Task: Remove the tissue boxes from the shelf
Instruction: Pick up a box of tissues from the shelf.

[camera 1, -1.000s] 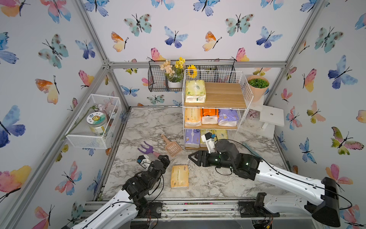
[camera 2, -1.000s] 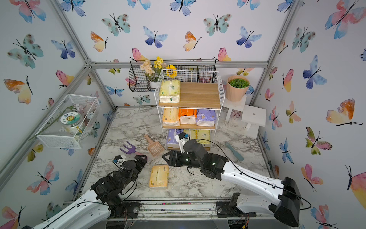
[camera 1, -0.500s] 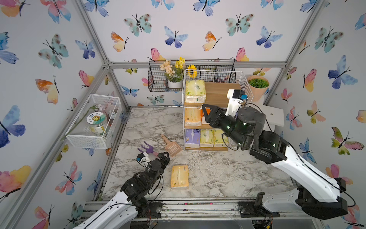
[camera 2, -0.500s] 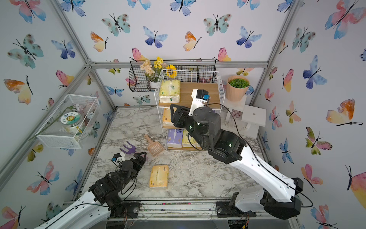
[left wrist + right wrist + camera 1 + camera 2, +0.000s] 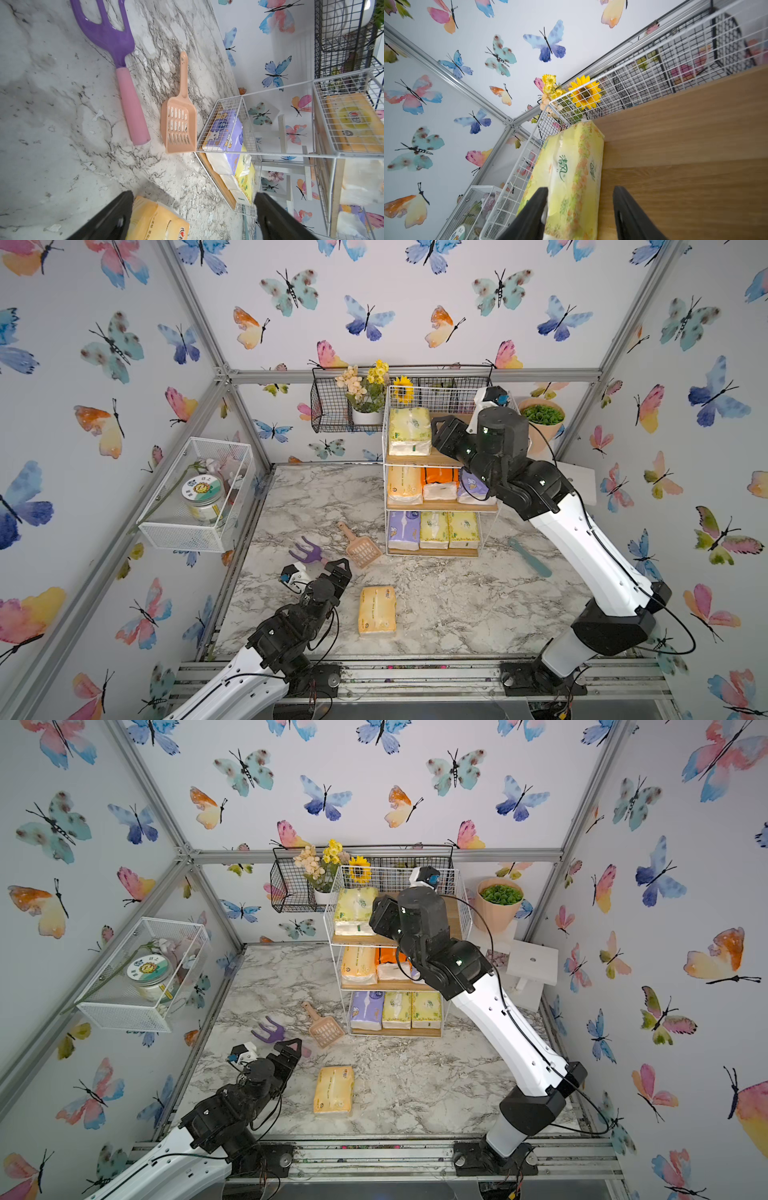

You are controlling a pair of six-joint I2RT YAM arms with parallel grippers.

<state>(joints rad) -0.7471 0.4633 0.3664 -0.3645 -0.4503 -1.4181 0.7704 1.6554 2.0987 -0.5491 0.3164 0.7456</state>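
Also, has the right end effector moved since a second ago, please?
Yes. The right end effector rose from in front of the tall white wire shelf to its top tier, beside the pale yellow-green tissue pack.

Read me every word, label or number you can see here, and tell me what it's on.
"清风": on the yellow-green tissue pack, top board of the shelf.
Jar lid: print too small to read.
Peach pack on the table: print too blurred.
The other tissue packs: unreadable.
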